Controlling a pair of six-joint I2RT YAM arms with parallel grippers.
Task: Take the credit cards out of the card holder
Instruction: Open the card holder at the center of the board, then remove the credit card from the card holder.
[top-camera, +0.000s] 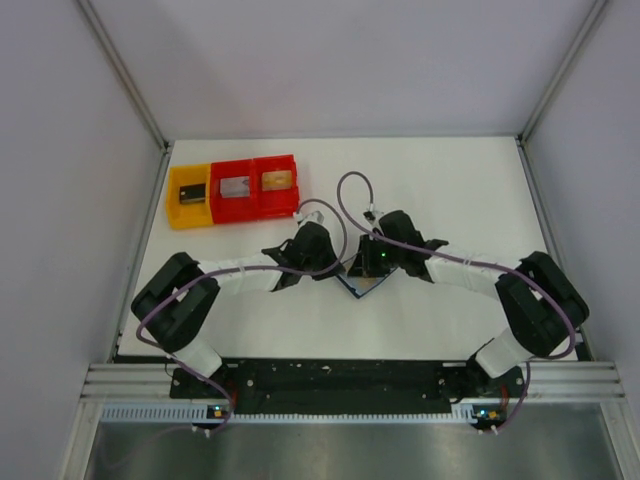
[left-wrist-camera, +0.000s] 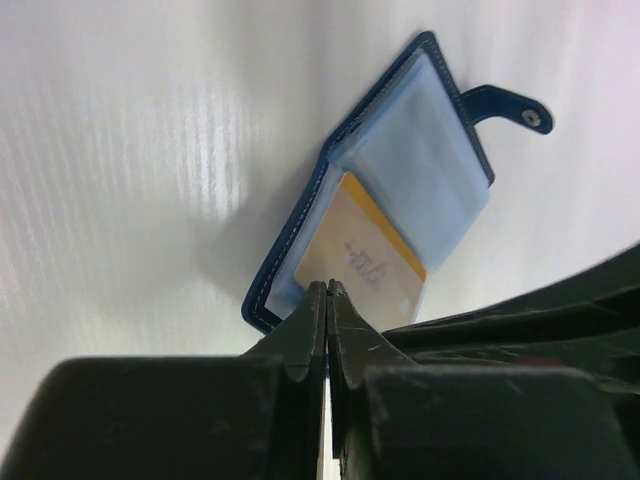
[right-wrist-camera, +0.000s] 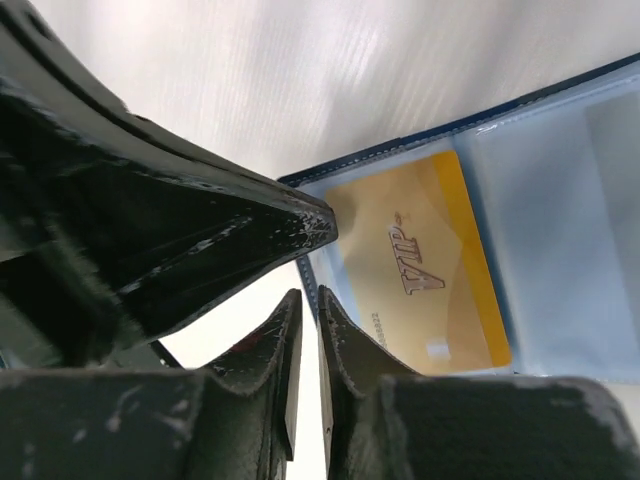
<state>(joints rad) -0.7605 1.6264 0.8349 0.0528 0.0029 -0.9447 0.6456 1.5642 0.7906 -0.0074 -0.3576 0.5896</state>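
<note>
Navy-blue leather lies spread open on the white table (top-camera: 450, 190): the card holder (left-wrist-camera: 400, 200), its pale blue sleeves facing up and its clasp tab (left-wrist-camera: 510, 108) flung out on the side away from us. We judge it lies flat like this so the pockets are reachable.

1 gold card (right-wrist-camera: 420, 270) sits in the sleeve nearest both wrists. "VIP" reads plainly across it. A line of small digits runs near its edge, too fine for us to make out.

Our left gripper (left-wrist-camera: 328, 295) has its 2 fingers pressed together at the holder's near edge, just beside the card. We cannot tell whether they pinch the sleeve.

Our right gripper (right-wrist-camera: 310, 300) shows only a sliver of gap, its tips at the holder's blue border. It looks set to pin the holder, though a grip is not clear.

Red and yellow bins (top-camera: 235, 190) stand well beyond the holder.
</note>
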